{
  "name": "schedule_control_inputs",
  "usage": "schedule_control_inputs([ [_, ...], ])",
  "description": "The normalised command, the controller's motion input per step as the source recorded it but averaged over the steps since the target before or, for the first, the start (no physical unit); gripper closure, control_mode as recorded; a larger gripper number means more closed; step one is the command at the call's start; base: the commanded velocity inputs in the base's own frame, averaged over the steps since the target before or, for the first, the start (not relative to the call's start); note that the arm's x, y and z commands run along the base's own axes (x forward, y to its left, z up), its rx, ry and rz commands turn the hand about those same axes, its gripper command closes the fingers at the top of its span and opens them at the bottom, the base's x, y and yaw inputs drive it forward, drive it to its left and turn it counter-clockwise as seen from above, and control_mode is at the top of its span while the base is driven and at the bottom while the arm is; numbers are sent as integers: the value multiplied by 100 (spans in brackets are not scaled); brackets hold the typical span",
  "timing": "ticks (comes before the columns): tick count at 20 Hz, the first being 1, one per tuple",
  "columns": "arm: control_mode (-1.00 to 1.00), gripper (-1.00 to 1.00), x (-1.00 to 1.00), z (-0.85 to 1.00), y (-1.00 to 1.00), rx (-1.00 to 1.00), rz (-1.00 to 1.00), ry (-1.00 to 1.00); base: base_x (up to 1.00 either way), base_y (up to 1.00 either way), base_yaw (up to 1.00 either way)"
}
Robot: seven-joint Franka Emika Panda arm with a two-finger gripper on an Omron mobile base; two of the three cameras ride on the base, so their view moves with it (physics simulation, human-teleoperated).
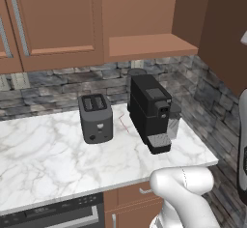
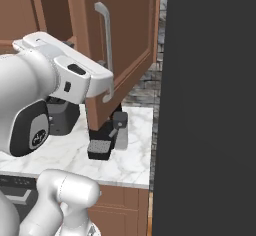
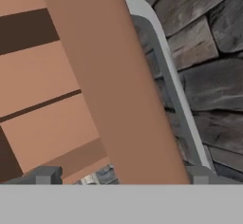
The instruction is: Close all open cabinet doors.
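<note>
Marble table (image 1: pixel 48 159) below brown wall cabinets, carrying toaster (image 1: pixel 95 118) and black coffee machine (image 1: pixel 150 112); stone backsplash (image 1: pixel 58 89) behind. Open cabinet door (image 2: pixel 125 35) swung outward, silver bar handle (image 2: pixel 106 35) facing right. Arm raised, hand level with door; gripper (image 3: pixel 123 173) spread wide, fingertips (image 3: pixel 45 175) straddling door edge, nothing clamped.
</note>
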Motion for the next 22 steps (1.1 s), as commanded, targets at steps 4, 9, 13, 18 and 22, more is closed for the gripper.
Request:
schedule_control_inputs([
  [4, -100, -100, 3, 0, 10, 1, 7, 0, 0, 0, 0],
  [9, -100, -100, 0, 0, 19, 2, 12, 0, 0, 0, 0],
  [13, -100, -100, 0, 0, 22, 1, 16, 0, 0, 0, 0],
  [18, -100, -100, 0, 0, 17, 1, 16, 0, 0, 0, 0],
  [22, -100, -100, 4, 0, 16, 0, 14, 0, 0, 0, 0],
])
